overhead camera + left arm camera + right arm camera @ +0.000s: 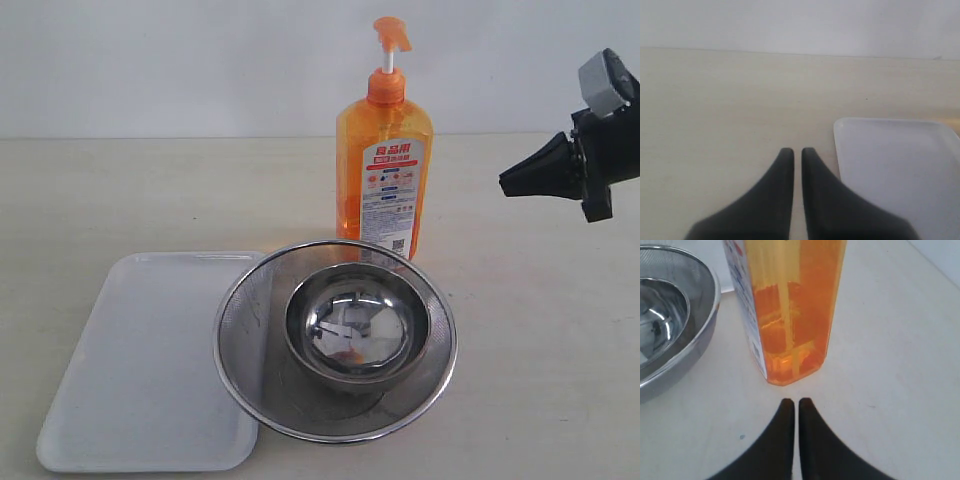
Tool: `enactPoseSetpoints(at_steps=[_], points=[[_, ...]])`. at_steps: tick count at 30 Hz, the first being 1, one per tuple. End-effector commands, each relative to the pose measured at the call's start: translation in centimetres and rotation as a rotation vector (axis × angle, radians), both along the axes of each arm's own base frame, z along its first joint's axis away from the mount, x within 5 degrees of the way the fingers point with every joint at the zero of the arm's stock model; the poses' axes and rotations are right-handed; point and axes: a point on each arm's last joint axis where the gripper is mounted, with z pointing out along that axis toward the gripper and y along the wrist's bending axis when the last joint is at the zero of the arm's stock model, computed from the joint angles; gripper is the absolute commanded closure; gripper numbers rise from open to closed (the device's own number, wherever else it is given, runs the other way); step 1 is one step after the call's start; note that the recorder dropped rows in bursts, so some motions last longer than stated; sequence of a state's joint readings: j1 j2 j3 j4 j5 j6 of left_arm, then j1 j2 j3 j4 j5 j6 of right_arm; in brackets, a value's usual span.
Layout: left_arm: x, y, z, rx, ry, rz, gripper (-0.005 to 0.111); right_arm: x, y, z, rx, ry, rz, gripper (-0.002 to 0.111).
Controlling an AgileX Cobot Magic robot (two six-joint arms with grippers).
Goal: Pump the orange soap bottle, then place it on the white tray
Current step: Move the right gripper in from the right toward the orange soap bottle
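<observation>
The orange soap bottle stands upright at the table's back middle, its pump head raised on the white stem. In the right wrist view its orange body fills the upper middle. My right gripper hovers to the right of the bottle at mid-height, apart from it, shut with nothing held; the right wrist view shows it just short of the bottle's base. The white tray lies flat at front left. My left gripper is shut and empty over bare table beside the tray; the exterior view does not show it.
A round steel mesh strainer with a steel bowl inside sits directly in front of the bottle, its rim overlapping the tray's right edge. The strainer also shows in the right wrist view beside the bottle.
</observation>
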State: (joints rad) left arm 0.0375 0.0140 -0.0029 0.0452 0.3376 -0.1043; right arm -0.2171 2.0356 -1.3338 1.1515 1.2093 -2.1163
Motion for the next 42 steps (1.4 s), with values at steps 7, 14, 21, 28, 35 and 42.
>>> enactPoseSetpoints(at_steps=[7,14,21,28,35,42], points=[[0.0,0.0,0.0,0.002,-0.005,-0.006,0.102,1.9,-0.7,0.1,0.05,-0.059,-0.21,0.109],[0.0,0.0,0.0,0.002,-0.005,-0.006,0.102,2.5,-0.6,0.8,0.126,-0.072,-0.277,0.109],[0.0,0.0,0.0,0.002,-0.005,-0.006,0.102,2.5,0.3,0.5,0.124,-0.064,-0.253,0.109],[0.0,0.0,0.0,0.002,-0.005,-0.006,0.102,2.3,0.8,-1.0,0.185,-0.005,-0.182,0.109],[0.0,0.0,0.0,0.002,-0.005,-0.006,0.102,1.9,1.0,-2.3,0.212,0.047,-0.117,0.109],[0.0,0.0,0.0,0.002,-0.005,-0.006,0.102,1.7,1.0,-2.4,0.198,0.05,-0.106,0.109]])
